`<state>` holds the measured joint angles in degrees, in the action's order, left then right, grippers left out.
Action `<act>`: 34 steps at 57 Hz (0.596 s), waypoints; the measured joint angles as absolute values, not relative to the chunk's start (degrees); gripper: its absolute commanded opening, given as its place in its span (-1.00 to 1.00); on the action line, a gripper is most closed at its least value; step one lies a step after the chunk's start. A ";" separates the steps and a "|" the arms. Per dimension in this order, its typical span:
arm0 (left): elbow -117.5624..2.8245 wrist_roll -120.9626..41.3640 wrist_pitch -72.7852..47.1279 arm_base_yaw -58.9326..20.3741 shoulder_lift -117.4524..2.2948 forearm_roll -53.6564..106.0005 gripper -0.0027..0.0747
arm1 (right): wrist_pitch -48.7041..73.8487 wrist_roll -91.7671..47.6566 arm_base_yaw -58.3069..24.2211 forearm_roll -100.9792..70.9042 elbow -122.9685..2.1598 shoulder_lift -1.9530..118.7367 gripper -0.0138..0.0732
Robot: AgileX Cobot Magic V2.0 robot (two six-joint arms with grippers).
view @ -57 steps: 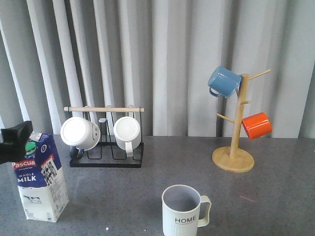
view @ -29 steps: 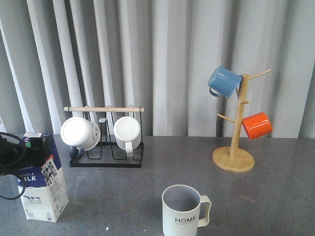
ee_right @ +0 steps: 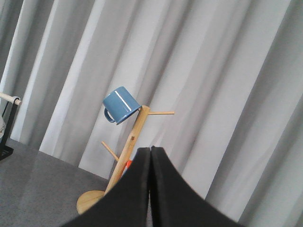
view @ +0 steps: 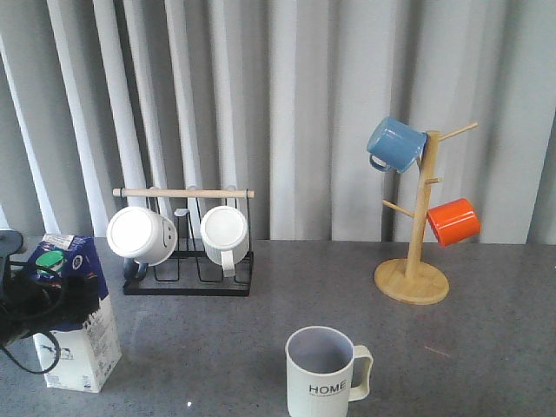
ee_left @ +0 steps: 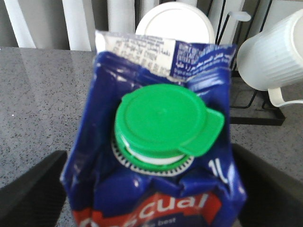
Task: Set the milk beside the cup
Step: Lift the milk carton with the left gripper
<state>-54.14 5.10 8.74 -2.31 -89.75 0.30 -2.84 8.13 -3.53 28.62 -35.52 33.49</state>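
Grey worktop (view: 486,347), curtains behind. Left claw (ee_left: 151,189) straddles the milk (ee_left: 156,132), fingers spread beside its crumpled, soft-looking shoulders; firmer walls below probably grip better. Right claw (ee_right: 150,189) pressed together.

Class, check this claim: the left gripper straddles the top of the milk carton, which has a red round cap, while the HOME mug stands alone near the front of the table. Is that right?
Not quite. The cap is green, not red, as the left wrist view shows. The rest holds: the left gripper straddles the top of the milk carton, and the HOME mug stands alone near the front of the table.
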 measured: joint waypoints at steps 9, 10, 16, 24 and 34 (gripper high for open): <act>-54.14 5.10 8.74 -2.31 -89.88 0.68 -0.20 | -2.84 8.13 -3.53 28.62 -35.52 33.49 -0.70; -54.14 5.10 8.74 -2.31 -89.82 0.73 -0.22 | -2.84 8.13 -3.53 28.62 -35.52 33.49 -0.70; -54.14 5.10 8.79 -2.31 -88.71 0.73 -0.33 | -2.84 8.13 -3.53 28.62 -35.52 33.49 -0.70; -54.14 5.69 8.41 -3.04 -84.97 0.83 -0.34 | -2.84 8.13 -3.53 28.62 -35.52 33.49 -0.70; -54.14 10.03 2.34 -4.81 -76.90 0.90 -0.32 | -2.84 8.13 -3.53 28.65 -35.52 33.49 -0.70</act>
<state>-54.14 10.03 2.34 -4.81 -76.90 0.90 -2.84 8.13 -3.53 28.65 -35.52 33.49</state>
